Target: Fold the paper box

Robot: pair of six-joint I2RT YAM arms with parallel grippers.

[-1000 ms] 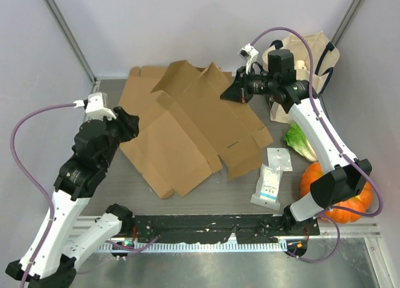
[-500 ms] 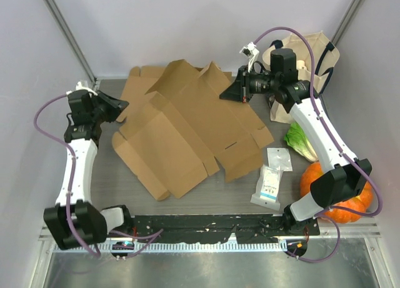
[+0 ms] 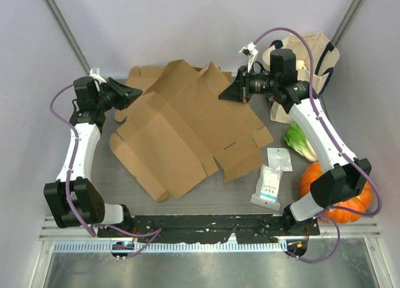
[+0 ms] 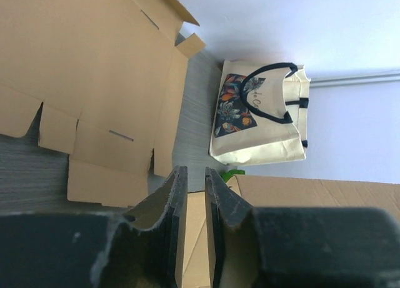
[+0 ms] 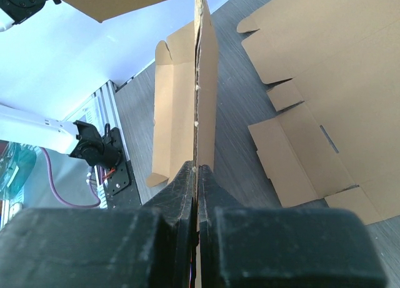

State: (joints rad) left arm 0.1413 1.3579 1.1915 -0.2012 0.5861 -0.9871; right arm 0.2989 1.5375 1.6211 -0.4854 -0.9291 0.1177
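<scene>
No wording could be read for certain: the tote bag (image 4: pixel 259 116) at far right carried a floral print with a few dark letters beside it, too blurred to make out, and the white packets (image 3: pixel 270 183) at near right showed bluish printing too small to read.

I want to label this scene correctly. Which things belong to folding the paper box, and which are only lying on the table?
Belongs to the job: paper box, left claw, right claw.

Only lying about: tote bag, leafy green vegetable, pumpkin, white packet, smaller white packet.
</scene>
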